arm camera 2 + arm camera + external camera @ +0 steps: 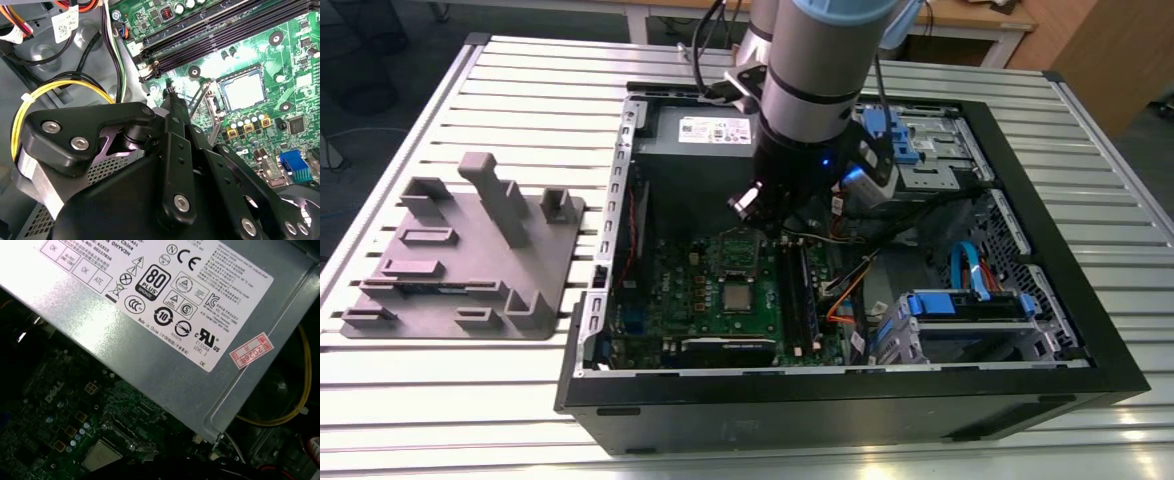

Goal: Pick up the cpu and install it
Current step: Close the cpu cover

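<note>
Currently I see the cpu point(738, 297) lying flat in its socket on the green motherboard point(700, 310), inside the open computer case point(854, 400) that takes up the middle of the slatted metal surface point(454, 400) and reaches toward its edge on the exterior view's right. In both wrist views the cpu point(243, 90) shows its silver top point(101, 456), with nothing touching it. The socket frame point(740, 250) stands hinged open just beside it. My end effector point(758, 205) hangs over the board near that frame, apart from the cpu; in the second wrist view its black linkage point(171, 100) reaches toward the frame, and I cannot tell whether it is apart or together. The grey power supply point(165, 315) sits along the case wall farthest from the exterior camera. A grey plastic fixture point(467, 250) with upright posts rests near the surface's edge on the exterior view's left, close beside the case.
</note>
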Controlling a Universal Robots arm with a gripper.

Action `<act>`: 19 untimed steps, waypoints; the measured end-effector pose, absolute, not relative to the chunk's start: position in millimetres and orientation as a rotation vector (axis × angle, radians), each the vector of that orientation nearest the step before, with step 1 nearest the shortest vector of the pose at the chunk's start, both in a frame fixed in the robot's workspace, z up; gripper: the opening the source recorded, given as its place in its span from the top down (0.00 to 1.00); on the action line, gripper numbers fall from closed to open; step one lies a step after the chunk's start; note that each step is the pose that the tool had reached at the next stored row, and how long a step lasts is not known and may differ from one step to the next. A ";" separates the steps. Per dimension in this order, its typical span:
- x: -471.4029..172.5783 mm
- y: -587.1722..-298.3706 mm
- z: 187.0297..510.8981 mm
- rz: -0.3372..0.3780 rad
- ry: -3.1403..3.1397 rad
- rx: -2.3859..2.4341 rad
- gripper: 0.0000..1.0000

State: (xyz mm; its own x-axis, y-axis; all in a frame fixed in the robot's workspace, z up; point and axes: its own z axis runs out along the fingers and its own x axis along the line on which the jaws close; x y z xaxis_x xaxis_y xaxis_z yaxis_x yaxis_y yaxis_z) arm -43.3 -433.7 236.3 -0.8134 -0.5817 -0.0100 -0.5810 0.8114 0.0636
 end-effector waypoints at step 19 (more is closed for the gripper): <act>-44.7 -433.7 240.3 -0.099 -2.949 1.047 0.89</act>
